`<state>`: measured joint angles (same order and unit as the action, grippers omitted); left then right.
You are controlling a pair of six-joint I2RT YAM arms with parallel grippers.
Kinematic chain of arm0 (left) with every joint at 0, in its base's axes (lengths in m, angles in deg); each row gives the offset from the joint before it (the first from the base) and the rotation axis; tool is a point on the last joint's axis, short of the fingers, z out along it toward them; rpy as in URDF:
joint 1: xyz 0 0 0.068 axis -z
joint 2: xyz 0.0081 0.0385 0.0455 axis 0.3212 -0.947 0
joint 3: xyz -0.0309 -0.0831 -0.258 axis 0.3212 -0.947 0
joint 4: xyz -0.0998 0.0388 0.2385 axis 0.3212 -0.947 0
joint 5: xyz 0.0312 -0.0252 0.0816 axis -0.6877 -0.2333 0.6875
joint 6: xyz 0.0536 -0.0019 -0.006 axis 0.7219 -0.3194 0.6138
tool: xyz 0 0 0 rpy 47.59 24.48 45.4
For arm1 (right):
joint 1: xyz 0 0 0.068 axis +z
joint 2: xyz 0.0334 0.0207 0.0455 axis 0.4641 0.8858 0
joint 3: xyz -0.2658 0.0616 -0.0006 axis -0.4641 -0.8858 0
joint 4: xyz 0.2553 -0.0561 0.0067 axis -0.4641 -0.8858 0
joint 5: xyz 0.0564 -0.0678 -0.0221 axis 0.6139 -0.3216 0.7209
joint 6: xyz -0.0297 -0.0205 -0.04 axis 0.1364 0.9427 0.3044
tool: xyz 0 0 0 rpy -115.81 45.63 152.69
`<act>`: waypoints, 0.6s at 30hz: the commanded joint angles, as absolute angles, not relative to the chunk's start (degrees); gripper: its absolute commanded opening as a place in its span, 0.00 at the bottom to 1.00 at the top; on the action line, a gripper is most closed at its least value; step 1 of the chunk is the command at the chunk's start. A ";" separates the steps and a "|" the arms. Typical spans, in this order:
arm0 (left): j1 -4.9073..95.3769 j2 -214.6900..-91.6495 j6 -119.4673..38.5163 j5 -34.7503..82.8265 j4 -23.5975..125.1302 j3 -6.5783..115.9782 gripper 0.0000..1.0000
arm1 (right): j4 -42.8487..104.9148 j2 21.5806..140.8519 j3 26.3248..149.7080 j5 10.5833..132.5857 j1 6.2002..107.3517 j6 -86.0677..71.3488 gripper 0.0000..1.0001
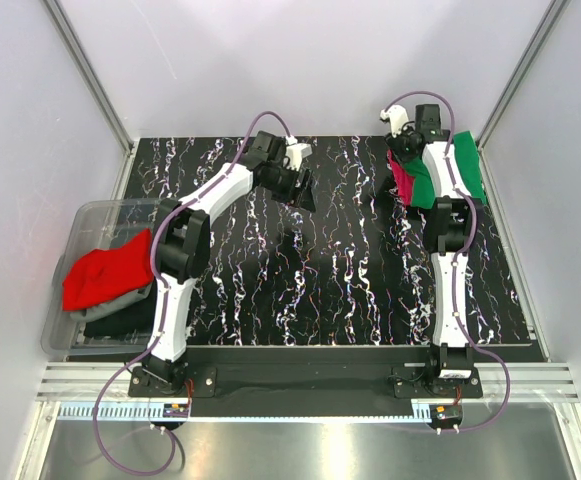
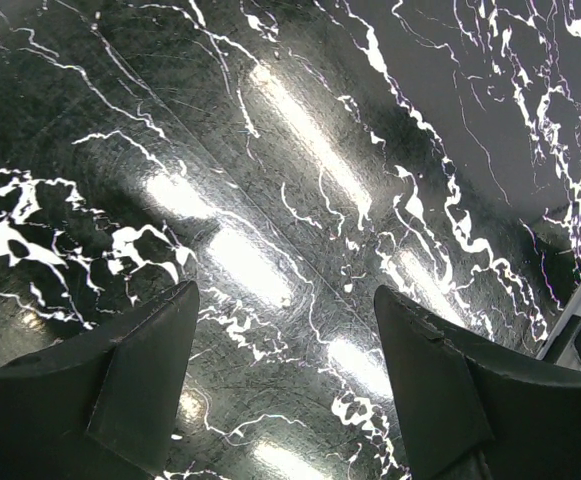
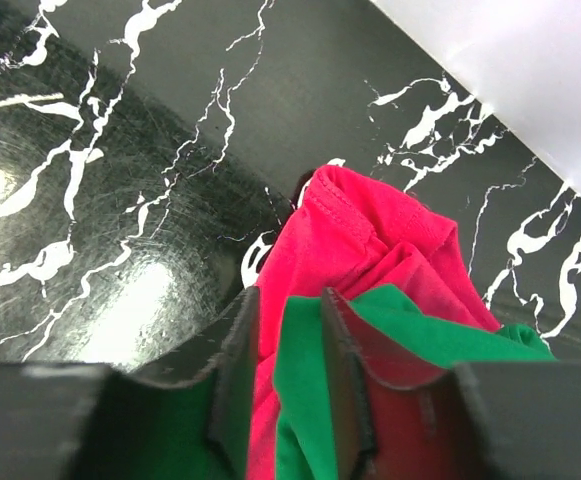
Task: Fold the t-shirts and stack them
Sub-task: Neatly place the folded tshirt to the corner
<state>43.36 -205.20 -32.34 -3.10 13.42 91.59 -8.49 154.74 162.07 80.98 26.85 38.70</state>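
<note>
A bright green t-shirt (image 1: 467, 165) and a magenta-pink t-shirt (image 1: 402, 178) lie bunched together at the table's far right corner. My right gripper (image 1: 402, 150) is down on them. In the right wrist view its narrow-set fingers (image 3: 238, 350) are closing on a fold of green t-shirt (image 3: 305, 380) with magenta-pink t-shirt (image 3: 360, 230) pressed beside it. My left gripper (image 1: 303, 190) hovers open over bare table at the far middle, and the left wrist view shows nothing between its fingers (image 2: 145, 370). A red t-shirt (image 1: 105, 270) lies on grey (image 1: 120, 300) and black (image 1: 120, 322) ones in the bin.
The clear plastic bin (image 1: 80, 215) stands at the left table edge. White walls and metal frame posts (image 1: 505, 95) close in behind the far corners. The black marbled table (image 1: 330, 260) stretches between the two arms.
</note>
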 commanded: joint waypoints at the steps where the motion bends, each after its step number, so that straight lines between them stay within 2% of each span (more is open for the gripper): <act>1: 42.73 -204.33 -33.03 -4.70 15.09 92.74 0.76 | -7.31 155.26 163.90 78.27 27.38 40.67 0.35; 4: 42.73 -204.41 -33.03 -4.62 15.18 92.75 0.76 | -6.87 156.14 164.96 75.81 27.38 41.20 0.25; 6: 42.73 -204.50 -33.03 -4.70 15.26 92.66 0.76 | -5.99 156.49 165.40 74.14 27.39 41.46 0.13; 9: 42.73 -204.41 -33.11 -4.70 15.35 92.57 0.76 | -4.68 156.58 165.22 72.56 27.30 41.73 0.03; 18: 42.73 -204.50 -33.03 -4.61 15.27 92.22 0.76 | 1.65 152.72 165.05 74.05 27.39 39.62 0.00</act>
<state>42.96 -205.20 -32.58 -3.14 13.64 91.59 -3.66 156.55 162.38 74.03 27.16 40.58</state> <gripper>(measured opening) 0.758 0.010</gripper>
